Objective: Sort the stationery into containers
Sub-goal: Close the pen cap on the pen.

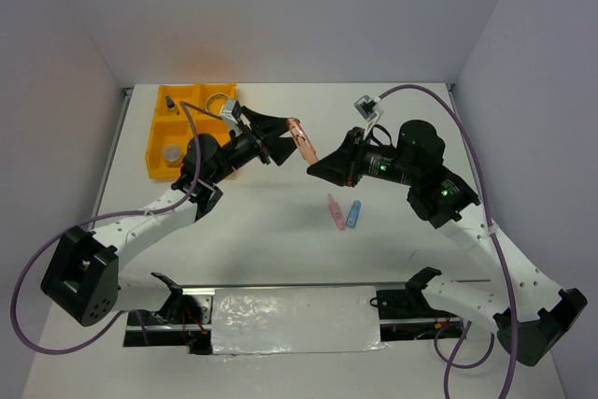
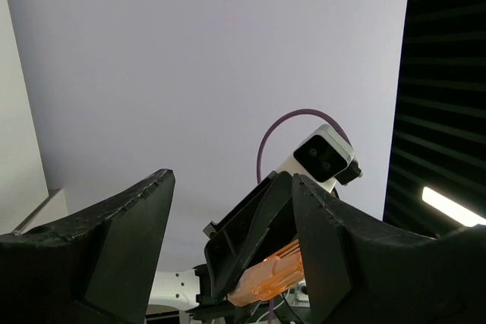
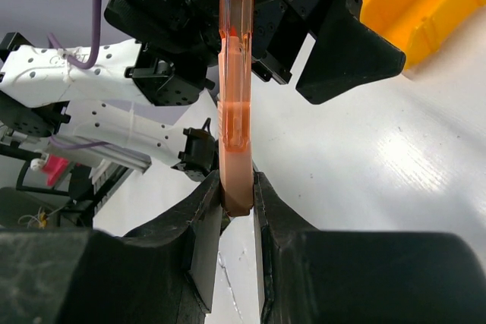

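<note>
Pink piece (image 3: 235, 96) clamped in right gripper (image 3: 237, 187) | left gripper (image 2: 231, 180) jaws apart, facing it | second pink piece (image 1: 333, 212), blue piece (image 1: 353, 214) side by side on table (image 1: 271, 249) near right gripper | tray (image 1: 159, 128) far left

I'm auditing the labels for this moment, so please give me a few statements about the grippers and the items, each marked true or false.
1. The right gripper is clamped on a pink-orange piece. True.
2. The left gripper is shut. False: its fingers stand wide apart and hold nothing.
3. A pink piece and a blue piece lie side by side on the table. True.
4. The orange tray is empty. False: a round jar and a band ring sit in its compartments.
</note>
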Robot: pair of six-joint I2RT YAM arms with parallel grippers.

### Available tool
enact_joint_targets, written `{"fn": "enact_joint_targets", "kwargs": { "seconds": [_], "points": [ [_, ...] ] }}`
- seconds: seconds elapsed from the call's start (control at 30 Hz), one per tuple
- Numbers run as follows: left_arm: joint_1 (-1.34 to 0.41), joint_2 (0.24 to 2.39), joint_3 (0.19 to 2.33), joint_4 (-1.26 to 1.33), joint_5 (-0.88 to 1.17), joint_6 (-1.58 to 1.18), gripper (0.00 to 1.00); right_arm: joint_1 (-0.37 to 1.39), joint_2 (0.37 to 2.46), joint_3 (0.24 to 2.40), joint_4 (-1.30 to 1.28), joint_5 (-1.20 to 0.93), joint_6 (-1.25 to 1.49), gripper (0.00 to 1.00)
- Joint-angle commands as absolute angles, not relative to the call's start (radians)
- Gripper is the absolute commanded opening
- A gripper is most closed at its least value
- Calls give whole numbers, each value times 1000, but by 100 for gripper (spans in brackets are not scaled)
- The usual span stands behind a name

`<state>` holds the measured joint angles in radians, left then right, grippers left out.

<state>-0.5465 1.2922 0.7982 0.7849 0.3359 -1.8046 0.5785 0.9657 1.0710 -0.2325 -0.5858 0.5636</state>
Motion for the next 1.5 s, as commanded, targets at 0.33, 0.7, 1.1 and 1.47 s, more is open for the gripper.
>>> {"fn": "enact_joint_targets", "kwargs": {
  "seconds": [0.33,0.7,1.1,1.47],
  "points": [
    [-522,1247,787,759,313,-1732,76,583,948,1080,-218,-580,534,0],
    [-403,1164,724,845,261,-1651,97,583,939,1075,-227,-577,529,0],
    [-417,1220,915,1042,457,-1364,95,583,950,1092,-238,-594,537,0],
    [-456,1227,997,839,492,-1238,84,584,951,1121,-255,-591,523,0]
  ]
}}
